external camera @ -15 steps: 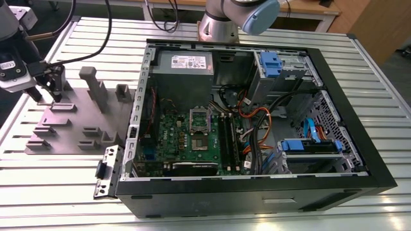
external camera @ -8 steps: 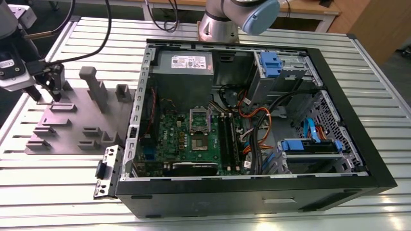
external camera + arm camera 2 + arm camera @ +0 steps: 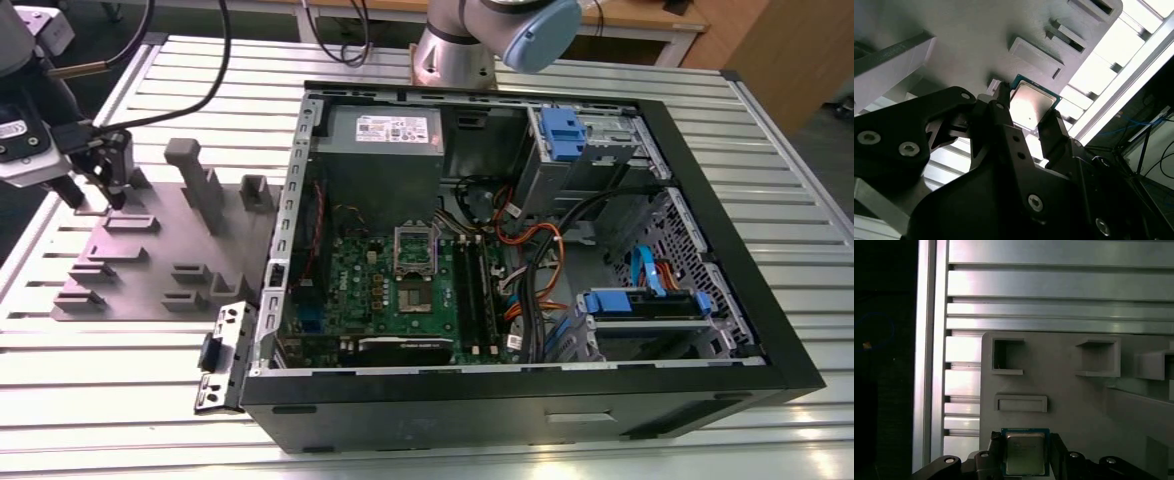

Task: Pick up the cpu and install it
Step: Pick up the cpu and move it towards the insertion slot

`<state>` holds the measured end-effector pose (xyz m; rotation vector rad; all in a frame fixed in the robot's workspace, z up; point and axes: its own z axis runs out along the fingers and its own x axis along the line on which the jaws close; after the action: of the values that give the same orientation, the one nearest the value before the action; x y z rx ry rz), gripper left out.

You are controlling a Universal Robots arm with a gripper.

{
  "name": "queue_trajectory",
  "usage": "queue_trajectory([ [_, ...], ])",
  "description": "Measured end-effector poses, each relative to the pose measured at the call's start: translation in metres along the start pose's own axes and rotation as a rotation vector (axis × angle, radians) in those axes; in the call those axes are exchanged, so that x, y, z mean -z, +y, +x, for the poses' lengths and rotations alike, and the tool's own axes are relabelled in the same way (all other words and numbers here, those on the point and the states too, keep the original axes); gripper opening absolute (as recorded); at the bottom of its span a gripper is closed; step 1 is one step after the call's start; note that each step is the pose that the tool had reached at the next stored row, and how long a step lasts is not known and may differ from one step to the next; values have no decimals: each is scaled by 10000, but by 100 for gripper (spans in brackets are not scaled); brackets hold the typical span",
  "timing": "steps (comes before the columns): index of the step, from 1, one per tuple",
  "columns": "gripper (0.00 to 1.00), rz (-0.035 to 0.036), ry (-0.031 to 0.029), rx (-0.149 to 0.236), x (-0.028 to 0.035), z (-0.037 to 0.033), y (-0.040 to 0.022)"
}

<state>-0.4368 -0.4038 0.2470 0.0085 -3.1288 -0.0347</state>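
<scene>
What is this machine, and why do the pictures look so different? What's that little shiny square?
It is a robot arm with a gripper, a hand with two fingers. One picture comes from a camera standing off to the side: it shows a metal table, an open computer case and a grey tray of blocks. The other two come from cameras riding near the arm's wrist, looking past the gripper. The shiny square is the cpu, a computer chip. The gripper's dark fingers press on two of its sides, over the grey tray.
</scene>
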Motion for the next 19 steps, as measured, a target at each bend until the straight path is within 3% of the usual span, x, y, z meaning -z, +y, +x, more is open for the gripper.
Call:
queue_trajectory([
  [19, 47, 5, 1, 0, 77, 1, 2],
])
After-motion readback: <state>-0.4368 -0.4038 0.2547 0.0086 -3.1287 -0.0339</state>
